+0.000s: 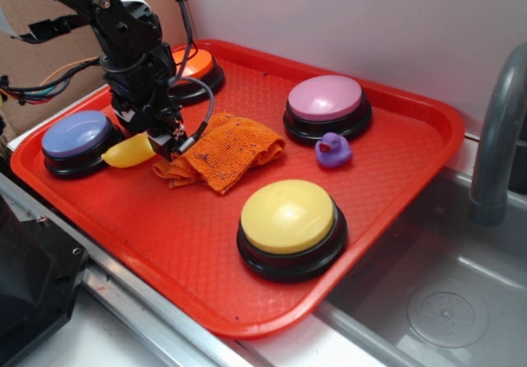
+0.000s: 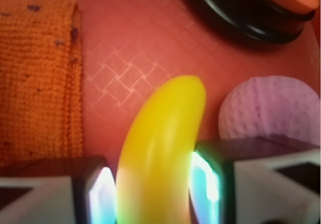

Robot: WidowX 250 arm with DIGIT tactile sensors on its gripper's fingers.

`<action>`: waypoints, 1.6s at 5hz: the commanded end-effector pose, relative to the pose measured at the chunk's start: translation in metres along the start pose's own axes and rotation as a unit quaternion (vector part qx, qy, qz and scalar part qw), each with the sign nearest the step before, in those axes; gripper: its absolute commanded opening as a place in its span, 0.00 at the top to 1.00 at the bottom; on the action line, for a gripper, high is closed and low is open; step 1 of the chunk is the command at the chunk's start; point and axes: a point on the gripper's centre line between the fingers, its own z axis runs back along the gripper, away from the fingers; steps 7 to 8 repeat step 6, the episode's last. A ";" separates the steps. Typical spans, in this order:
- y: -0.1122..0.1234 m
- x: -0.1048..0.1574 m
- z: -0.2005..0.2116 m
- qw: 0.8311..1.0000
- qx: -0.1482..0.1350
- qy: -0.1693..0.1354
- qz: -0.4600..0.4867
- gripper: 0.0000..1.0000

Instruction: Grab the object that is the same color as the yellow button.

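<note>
The yellow toy banana (image 1: 128, 151) lies on the red tray (image 1: 206, 243) at the left, between the blue button and the orange cloth. My gripper (image 1: 160, 141) is down over it. In the wrist view the banana (image 2: 160, 148) runs up between my two fingers and both pads press its sides, so the gripper (image 2: 153, 189) is shut on it. The yellow button (image 1: 288, 223), pale yellow dome on a black base, stands at the tray's front middle, well away from the gripper.
An orange cloth (image 1: 226, 149) lies just right of the gripper. A blue button (image 1: 76, 141), an orange button (image 1: 196, 71) and a pink button (image 1: 327, 106) stand on the tray. A purple duck (image 1: 333, 150) sits near the pink button. A pink textured ball (image 2: 271, 111) lies beside the banana. A sink is at the right.
</note>
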 end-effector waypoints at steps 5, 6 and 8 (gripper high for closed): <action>-0.016 -0.005 0.170 0.990 -0.121 0.036 0.056 1.00; -0.020 -0.007 0.168 0.990 -0.120 0.032 0.068 1.00; -0.020 -0.007 0.168 0.990 -0.120 0.032 0.068 1.00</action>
